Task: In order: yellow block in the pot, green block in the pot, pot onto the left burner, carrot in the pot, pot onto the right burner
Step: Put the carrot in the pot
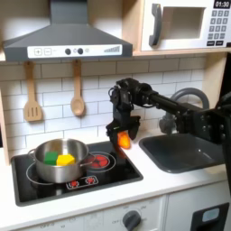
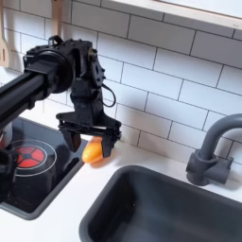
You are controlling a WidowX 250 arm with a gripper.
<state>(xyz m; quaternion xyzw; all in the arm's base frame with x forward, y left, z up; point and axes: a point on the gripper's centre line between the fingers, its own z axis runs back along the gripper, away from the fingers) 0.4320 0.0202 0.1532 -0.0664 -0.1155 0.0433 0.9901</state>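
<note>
White brick tiles covered the wall behind a toy kitchen, and a white counter (image 1: 99,200) held a shiny black cooktop (image 1: 126,173) and a dark grey sink (image 1: 185,153). A wooden slotted spatula and a wooden spoon hung on the wall under a grey hood (image 1: 63,41), and a microwave (image 1: 185,23) sat up high at the first exterior view's right.

The black robot claw (image 2: 88,144) pointed down over the counter between the cooktop and the sink. Its two fingers (image 2: 110,144) were fully apart, with the small orange tapered plastic carrot (image 2: 92,151) between them. The carrot was at the claw tips, not gripped, but the fingers hid part of it, so I could not be sure whether the carrot touched the counter.

The round shiny silver metal pot (image 1: 56,162) sat on the cooktop at the first exterior view's left. It partly covered the ring mark under it. Inside lay the small bright yellow plastic block (image 1: 65,160) and the small green plastic block (image 1: 51,157), touching each other. Just beside the pot, the flat red ring burner (image 1: 97,161) was bare. In the second exterior view a red ring burner (image 2: 28,156) was partly hidden by the arm, and a grey tap (image 2: 213,151) stood by the sink.
</note>
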